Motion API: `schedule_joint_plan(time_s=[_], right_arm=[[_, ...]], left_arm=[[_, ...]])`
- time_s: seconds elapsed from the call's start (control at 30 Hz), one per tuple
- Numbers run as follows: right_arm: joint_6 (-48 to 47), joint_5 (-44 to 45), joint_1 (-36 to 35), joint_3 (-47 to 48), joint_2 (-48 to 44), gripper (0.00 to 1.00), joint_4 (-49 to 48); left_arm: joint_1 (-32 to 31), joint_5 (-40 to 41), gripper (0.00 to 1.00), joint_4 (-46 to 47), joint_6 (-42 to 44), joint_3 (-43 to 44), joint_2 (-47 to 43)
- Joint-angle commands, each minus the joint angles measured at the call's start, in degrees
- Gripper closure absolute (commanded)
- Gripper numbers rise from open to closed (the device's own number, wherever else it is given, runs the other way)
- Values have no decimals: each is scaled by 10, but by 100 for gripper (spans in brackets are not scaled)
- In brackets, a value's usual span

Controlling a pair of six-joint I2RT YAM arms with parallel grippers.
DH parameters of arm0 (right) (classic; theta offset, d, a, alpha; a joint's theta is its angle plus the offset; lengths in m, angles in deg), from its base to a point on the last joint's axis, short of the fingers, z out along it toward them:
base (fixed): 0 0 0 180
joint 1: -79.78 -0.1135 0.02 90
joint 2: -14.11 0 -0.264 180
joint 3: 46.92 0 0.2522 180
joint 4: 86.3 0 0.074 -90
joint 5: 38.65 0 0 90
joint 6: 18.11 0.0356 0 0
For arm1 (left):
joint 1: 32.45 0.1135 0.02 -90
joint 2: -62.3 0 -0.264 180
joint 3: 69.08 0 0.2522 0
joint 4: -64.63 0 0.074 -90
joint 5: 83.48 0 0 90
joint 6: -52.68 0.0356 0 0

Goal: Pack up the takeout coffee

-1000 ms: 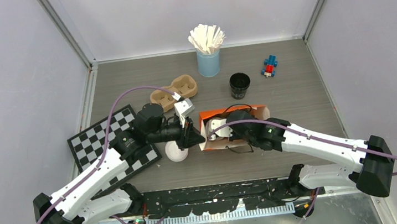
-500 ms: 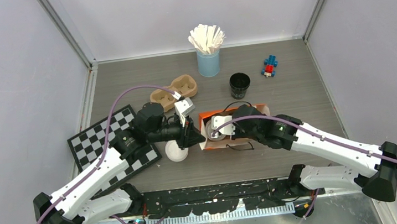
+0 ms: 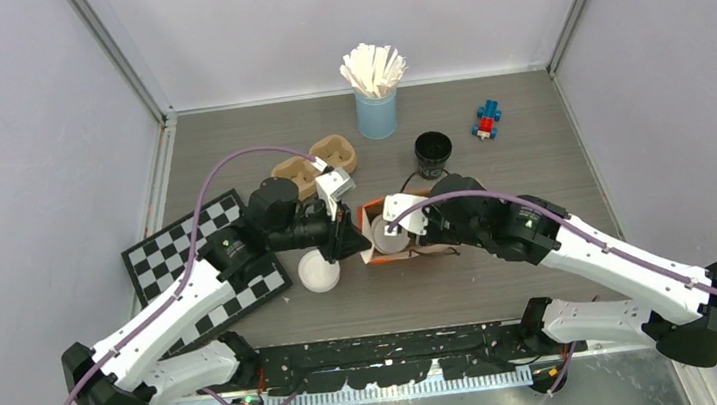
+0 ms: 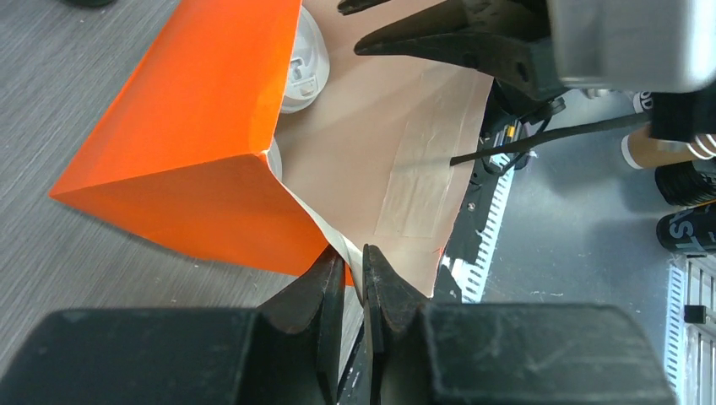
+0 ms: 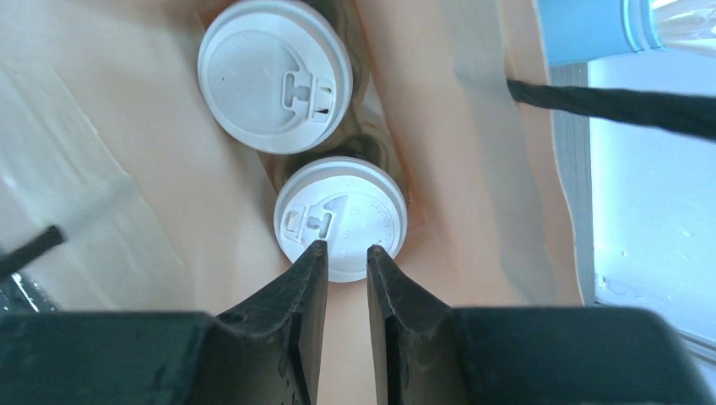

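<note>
Grey table (image 3: 549, 142): left gripper (image 4: 350, 257) pinches the bag (image 4: 203, 126) rim; right gripper (image 5: 346, 253), jaws slightly parted, hovers over cups (image 5: 274, 76), likely light, crushable, best held below lids (image 5: 342, 211).

A grey wood-grain table (image 3: 530, 154) sits in a small booth. Plain pale lilac walls close it in: a back wall (image 3: 345, 13) along the far edge, a left wall (image 3: 17, 148) and a right wall (image 3: 681, 58). Metal posts (image 3: 118, 57) rise from the far corners. A black rail (image 3: 390, 345) lines the near edge. The light is even and the shadows are soft.
</note>
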Motion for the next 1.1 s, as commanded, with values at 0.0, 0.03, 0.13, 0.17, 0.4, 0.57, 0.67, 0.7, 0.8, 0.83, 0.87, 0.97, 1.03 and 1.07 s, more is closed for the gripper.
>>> schedule_joint_plan(time_s=[0.0,0.03,0.13,0.17,0.4,0.57,0.67,0.7,0.8,0.83,0.87,0.97,1.03,1.07], right_arm=[[41,-19,-1,43,-15,71,1],[44,-19,0,45,-17,71,0],[52,-26,0,48,-28,71,-3],[55,-27,-1,49,-32,71,-4],[80,-22,0,67,-49,69,-28],[124,29,-1,48,-60,69,-89],[151,70,0,53,-61,69,-124],[164,72,-1,56,-61,69,-135],[222,68,-1,67,-51,68,-158],[247,63,0,76,-43,68,-157],[279,55,0,82,-37,68,-156],[343,55,0,96,-25,67,-171],[384,70,-1,105,-20,66,-180],[395,78,0,110,-18,64,-183]], left_arm=[[-1,13,85,-26,-13,44,10],[0,16,85,-28,-17,47,12],[0,19,85,-31,-34,57,16],[1,23,85,-33,-40,60,18],[10,35,85,-40,-85,76,32],[12,56,85,-67,-109,106,52],[12,60,85,-87,-133,127,70],[12,59,85,-88,-141,130,74],[12,59,84,-88,-159,133,82],[12,61,84,-89,-161,136,86],[12,64,84,-94,-164,140,89],[12,75,84,-105,-172,153,101],[12,88,84,-120,-178,161,110],[12,92,84,-127,-181,165,113]])
